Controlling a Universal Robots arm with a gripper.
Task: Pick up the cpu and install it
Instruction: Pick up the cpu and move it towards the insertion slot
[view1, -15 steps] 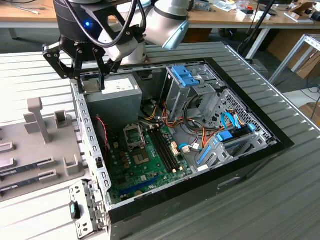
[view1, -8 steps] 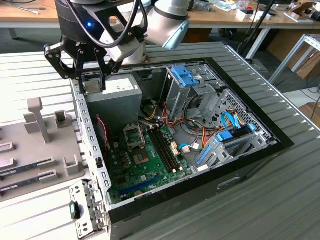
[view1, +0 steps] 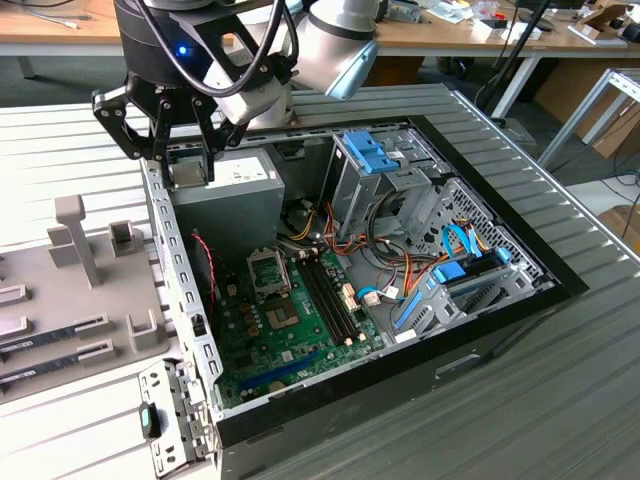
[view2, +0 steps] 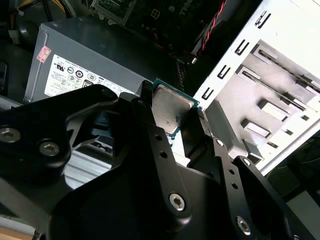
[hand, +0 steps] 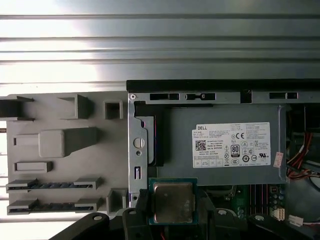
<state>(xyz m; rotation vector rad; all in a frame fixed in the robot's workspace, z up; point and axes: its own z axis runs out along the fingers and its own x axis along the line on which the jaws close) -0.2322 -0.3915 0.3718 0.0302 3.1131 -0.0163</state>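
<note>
Second wrist view: gripper (view2: 172, 111) closed on the cpu (view2: 171, 105). One finger presses each of two opposite edges, and the silver lid is turned toward the wrist. Behind the chip we see the power supply (view2: 95, 55) and a pale slotted case wall (view2: 260, 65). First wrist view: the cpu (hand: 172, 201) sits between the fingers over the rim of the case (hand: 200, 86), where the power supply (hand: 225, 150) meets the side wall. A grey tray (hand: 65, 145) of part holders lies just outside that wall. The chip is close to square, so we note no long axis. What matters is that it is carried flat, lid up, with the green rim showing on all sides. Exterior view: the gripper (view1: 186, 165) hangs at the case's far corner on the exterior view's left, above the power supply (view1: 225, 200) and clear of the motherboard (view1: 300, 345). What we take for the socket (view1: 283, 318) lies toward five o'clock from the gripper, lower down inside the case, with its metal frame (view1: 268, 268) apparently swung open beside it. We judge the pick done and the chip not yet seated. There is one arm only, so no choice of hand.
</note>
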